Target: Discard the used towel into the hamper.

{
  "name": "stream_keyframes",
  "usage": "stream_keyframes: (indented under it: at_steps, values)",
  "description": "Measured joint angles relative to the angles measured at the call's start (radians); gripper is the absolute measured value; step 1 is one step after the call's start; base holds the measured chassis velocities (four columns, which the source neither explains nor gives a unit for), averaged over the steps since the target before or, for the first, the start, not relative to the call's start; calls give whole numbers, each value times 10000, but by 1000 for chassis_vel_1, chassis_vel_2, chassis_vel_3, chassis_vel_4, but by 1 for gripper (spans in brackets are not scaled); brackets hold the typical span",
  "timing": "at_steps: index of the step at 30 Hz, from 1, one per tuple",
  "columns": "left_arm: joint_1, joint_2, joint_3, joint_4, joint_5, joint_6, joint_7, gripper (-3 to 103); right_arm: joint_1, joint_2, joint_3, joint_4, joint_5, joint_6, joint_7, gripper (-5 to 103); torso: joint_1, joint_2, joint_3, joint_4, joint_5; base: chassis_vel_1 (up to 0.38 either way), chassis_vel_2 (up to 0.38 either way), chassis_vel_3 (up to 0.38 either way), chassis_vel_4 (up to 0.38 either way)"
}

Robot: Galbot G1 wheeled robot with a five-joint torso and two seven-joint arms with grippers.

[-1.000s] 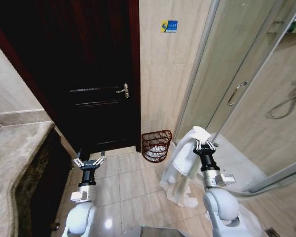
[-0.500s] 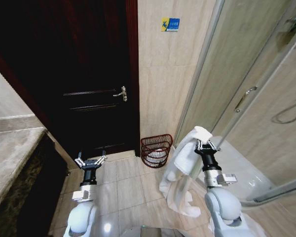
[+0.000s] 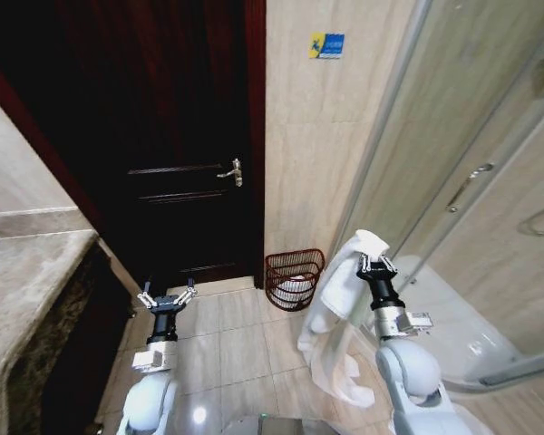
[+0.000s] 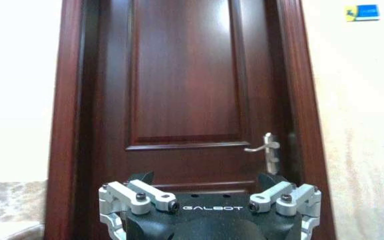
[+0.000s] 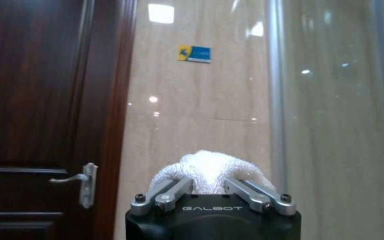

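We see our right pincer [image 3: 374,264] at lower right of the frame, clamped on the white towel [image 3: 337,313], which drapes down to the tiled floor [image 3: 236,335]. The hamper [image 3: 294,278] stands on the floor at lower centre, against the beige wall, just beside the dark door [image 3: 163,136]. Our left pincer [image 3: 166,297], lower left, hangs with fingers apart, holding nothing.

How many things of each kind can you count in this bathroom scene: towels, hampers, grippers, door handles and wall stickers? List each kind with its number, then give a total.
Towels: 1, the white towel held by the right gripper
Hampers: 1, the hamper by the wall
Grippers: 2, counting the left gripper, open and empty
Door handles: 1, the door handle
Wall stickers: 1, the blue sticker
Total: 6
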Motion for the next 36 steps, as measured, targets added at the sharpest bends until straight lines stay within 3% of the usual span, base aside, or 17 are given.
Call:
stream_keyframes:
  at_steps: [8,12,28,31,36]
  values:
    - [-157,11,2,93,11,-273,13,100,-70,-14,183,44,110,0,-8,8,1,0,0,5,1,29,129,115,16]
    - [-215,10,30,106,25,-294,48,100,-97,-35,283,47,166,7,-21,8,1,0,0,-4,1,-69,92,92,-70]
    - [-119,77,-59,125,-48,-316,51,100,6,-66,315,205,323,-34,-1,8,10,-2,3,0,1,-96,103,104,-98]
    - [-90,82,-103,139,-80,-319,40,100,152,-284,393,448,652,-290,107,8,1,-1,1,1,2,0,0,0,0]
    - [14,-42,-180,86,-105,-249,-20,100,459,-1323,937,1110,1925,-1006,692,8,-3,0,-1,1,1,0,0,0,0]
